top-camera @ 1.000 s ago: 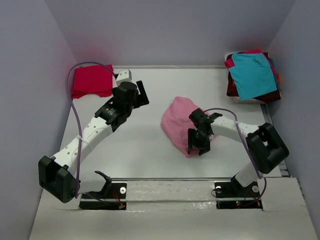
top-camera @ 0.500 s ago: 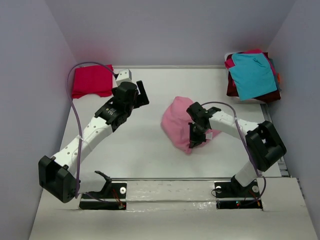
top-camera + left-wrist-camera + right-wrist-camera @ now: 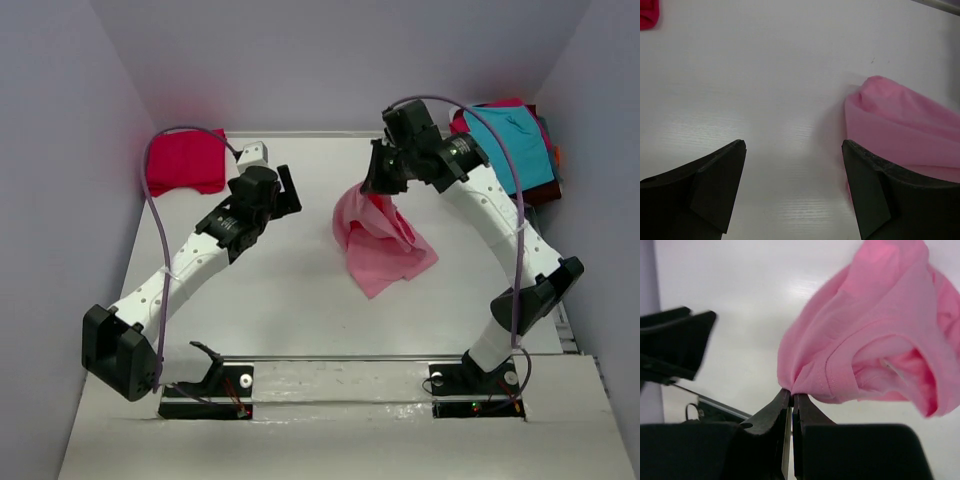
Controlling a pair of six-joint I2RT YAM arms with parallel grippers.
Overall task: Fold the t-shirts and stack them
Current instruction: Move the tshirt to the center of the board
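Above mid-table, my right gripper [image 3: 380, 182] is clamped on an edge of the pink t-shirt [image 3: 385, 245], held high so the cloth hangs open, lower end apparently on the white table [image 3: 290, 300]. My left gripper [image 3: 287, 190] hovers beside it, jaws apart and empty. A folded red shirt [image 3: 185, 162] lies far left, an unfolded pile [image 3: 508, 150] far right, between plain grey walls.

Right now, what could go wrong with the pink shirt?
1. The right gripper pinches only a small fold of the pink shirt, so the cloth might slip out.
2. The shirt hangs bunched, with its lower part on the table. It may land crumpled instead of flat.
3. The left gripper is open beside the shirt and holds nothing, so one arm alone may not spread it.
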